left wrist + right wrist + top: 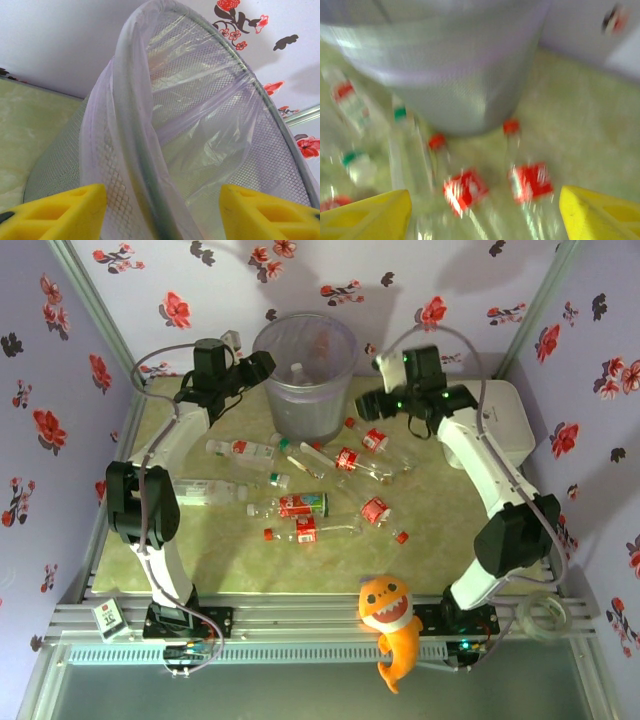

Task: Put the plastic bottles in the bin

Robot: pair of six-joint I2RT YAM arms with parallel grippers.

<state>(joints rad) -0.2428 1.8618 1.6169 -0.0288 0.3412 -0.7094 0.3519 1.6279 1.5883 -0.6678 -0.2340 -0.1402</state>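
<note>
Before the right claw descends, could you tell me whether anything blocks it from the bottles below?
Nothing visible does. The open right claw faces two clear plastic bottles with red labels, lying bare on the table beside the round grey-lavender bin.

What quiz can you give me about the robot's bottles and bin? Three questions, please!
1. True or false: the lavender-lined grey round mesh bin lies tipped over on the table.
2. What lies on the table below the right claw? A) small clear plastic bottles with red labels B) blue cups C) bananas
3. Fill in: the left claw is ____ (open or shut) beside the bin's rim.

Key: 1 false, it stands upright. 2 A. 3 open.
</note>
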